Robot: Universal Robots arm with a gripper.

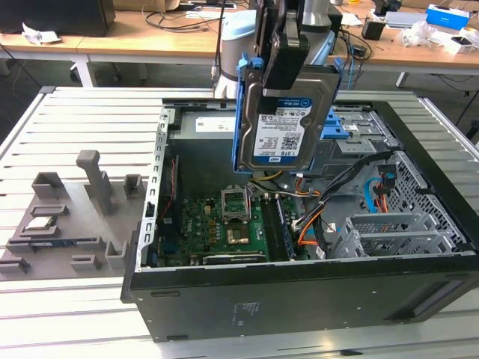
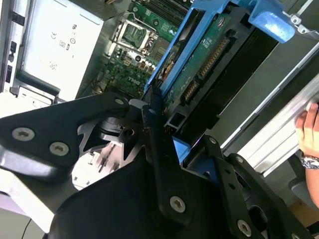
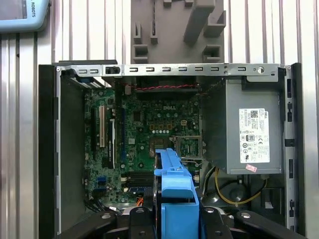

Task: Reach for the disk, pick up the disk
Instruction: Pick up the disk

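gripper [image 1: 288, 56] clamped on the disk [image 1: 281, 120], held upright, long axis vertical, above the open computer case [image 1: 299, 299].

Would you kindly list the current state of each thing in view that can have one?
disk: lifted above the open case, held upright, label facing the exterior view.
gripper: jaws shut on the disk's top edge.
computer case: lying on its side, side panel off, motherboard exposed.
CPU socket: open, no cooler on it.
grey fixture tray: on the table beside the case.
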